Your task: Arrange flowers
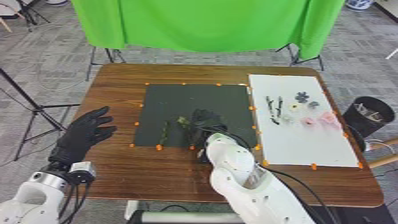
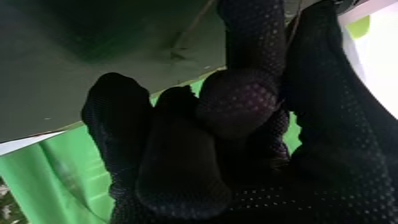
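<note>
The right hand (image 1: 207,120) is over the dark mat (image 1: 195,97); whether it pinches anything, I cannot tell. Just beside it, at nine o'clock in the head view, lies a leafy green stem (image 1: 185,122). A little farther out, between eight and nine, is a slimmer green sprig (image 1: 163,134). Well apart, near nine o'clock, the left hand (image 1: 83,131) is spread at the side of the brown surface (image 1: 115,175).

Toward two o'clock, on the white sheet (image 1: 293,145), sits a dark blue-grey blossom (image 1: 302,97); a peach-pink flower (image 1: 330,118) lies at three.

The step looks like laying out greenery before the blooms. Take a stem low, clear of its leaves, with light pressure; set it flat, keep the spacing even, and lift straight up so the glove does not drag its neighbour.
</note>
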Controlling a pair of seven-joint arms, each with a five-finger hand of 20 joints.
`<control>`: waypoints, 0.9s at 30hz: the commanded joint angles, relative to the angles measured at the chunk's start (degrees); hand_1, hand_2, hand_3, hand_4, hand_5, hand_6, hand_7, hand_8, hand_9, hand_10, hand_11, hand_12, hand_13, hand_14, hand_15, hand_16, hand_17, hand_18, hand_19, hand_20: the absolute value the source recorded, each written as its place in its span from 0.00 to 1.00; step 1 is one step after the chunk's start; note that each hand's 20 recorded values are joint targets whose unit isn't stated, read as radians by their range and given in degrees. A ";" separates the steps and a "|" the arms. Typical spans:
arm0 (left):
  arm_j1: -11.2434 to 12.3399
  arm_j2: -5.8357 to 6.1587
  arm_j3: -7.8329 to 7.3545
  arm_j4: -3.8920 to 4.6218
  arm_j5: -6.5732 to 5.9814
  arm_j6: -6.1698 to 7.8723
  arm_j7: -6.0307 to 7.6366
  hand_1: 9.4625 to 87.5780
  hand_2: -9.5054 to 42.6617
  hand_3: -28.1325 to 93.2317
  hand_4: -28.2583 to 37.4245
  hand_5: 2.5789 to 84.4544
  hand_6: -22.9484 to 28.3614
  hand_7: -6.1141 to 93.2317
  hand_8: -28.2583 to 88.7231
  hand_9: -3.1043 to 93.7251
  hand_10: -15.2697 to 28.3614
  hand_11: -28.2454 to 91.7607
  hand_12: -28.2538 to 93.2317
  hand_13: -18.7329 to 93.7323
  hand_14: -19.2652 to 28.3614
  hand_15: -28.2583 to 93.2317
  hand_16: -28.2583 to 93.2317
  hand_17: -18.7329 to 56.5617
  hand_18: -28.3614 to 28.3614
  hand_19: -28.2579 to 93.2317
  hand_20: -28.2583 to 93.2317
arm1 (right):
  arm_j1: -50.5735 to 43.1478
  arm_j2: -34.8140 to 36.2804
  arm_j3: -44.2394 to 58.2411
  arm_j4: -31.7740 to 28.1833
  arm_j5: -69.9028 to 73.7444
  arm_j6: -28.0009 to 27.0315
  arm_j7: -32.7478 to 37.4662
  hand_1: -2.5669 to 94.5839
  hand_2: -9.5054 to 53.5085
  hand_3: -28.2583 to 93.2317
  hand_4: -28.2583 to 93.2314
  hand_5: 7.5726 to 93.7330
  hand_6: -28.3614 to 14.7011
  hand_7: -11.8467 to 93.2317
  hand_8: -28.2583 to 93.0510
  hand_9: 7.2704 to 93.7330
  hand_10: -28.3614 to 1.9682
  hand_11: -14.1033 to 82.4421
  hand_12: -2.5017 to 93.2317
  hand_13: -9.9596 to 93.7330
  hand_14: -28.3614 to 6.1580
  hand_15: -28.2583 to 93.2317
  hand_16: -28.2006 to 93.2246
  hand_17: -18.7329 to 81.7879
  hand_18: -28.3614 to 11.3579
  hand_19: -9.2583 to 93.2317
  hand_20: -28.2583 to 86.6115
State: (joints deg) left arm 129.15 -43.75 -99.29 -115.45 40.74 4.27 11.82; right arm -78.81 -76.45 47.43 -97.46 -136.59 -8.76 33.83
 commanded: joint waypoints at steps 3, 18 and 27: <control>0.79 -0.06 -0.32 0.02 0.01 -0.23 -0.01 0.25 0.00 0.80 0.06 0.32 0.51 0.32 0.13 0.31 0.63 0.50 0.36 0.40 0.72 0.62 0.20 0.17 0.90 0.65 0.31 | 0.34 0.91 0.19 -0.32 -2.70 0.30 -0.76 0.27 0.13 0.92 0.05 0.92 0.69 0.54 0.16 1.00 0.70 0.75 0.34 1.00 0.75 0.88 0.45 0.82 0.19 1.00 0.77; 0.93 0.10 -0.28 -0.02 -0.04 -0.03 0.32 0.25 0.00 0.80 0.07 0.32 0.52 0.32 0.13 0.31 0.62 0.50 0.36 0.40 0.72 0.63 0.21 0.17 0.90 0.65 0.31 | -0.45 0.59 1.98 -3.09 -0.36 0.77 -2.52 0.23 0.13 0.90 0.05 0.91 0.67 0.54 0.16 1.00 0.69 0.72 0.37 1.00 0.74 0.86 0.47 0.81 0.19 1.00 0.77; 2.20 0.11 -0.72 -0.55 -0.25 0.99 1.11 0.25 0.00 0.80 0.06 0.32 0.51 0.32 0.13 0.31 0.63 0.50 0.36 0.40 0.72 0.63 0.20 0.17 0.90 0.65 0.31 | 1.08 4.43 3.53 -5.27 -1.61 3.91 -2.38 0.23 0.14 0.90 0.06 0.86 0.65 0.55 0.15 0.97 0.65 0.69 0.40 0.96 0.71 0.87 0.48 0.77 0.18 1.00 0.77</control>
State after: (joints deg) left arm 129.78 -43.57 -99.55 -115.49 40.63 4.41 12.31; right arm -79.01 -75.05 49.47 -100.57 -137.74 -7.36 31.40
